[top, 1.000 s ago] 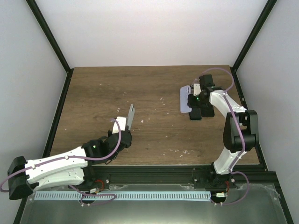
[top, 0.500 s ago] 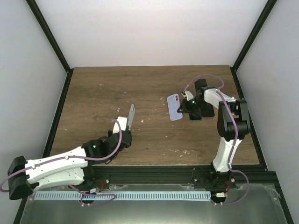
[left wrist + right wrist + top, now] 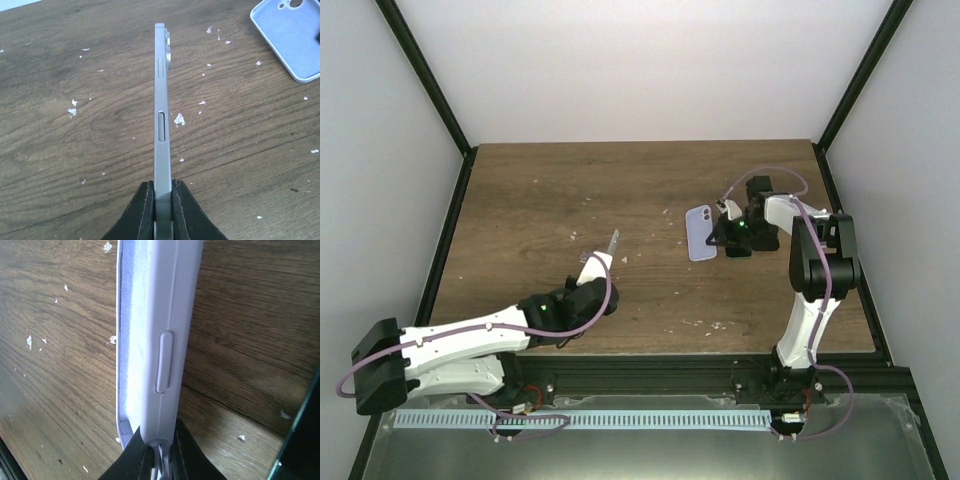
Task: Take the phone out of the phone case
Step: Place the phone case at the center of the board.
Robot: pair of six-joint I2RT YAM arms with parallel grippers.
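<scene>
left fingers [image 3: 142,216] pinch phone [image 3: 161,110]; right fingers [image 3: 136,456] pinch case [image 3: 172,310]

pale lilac phone case [image 3: 700,233], silver-edged phone [image 3: 161,100], brown wood-grain table [image 3: 540,200]

We see the phone [image 3: 161,100] bare and edge-on, grey side buttons showing, pinched at one end by the left gripper [image 3: 162,192], well apart from the empty pale lilac phone case [image 3: 701,232], hollow side up, clamped at its edge in the right gripper [image 3: 160,450].
</scene>
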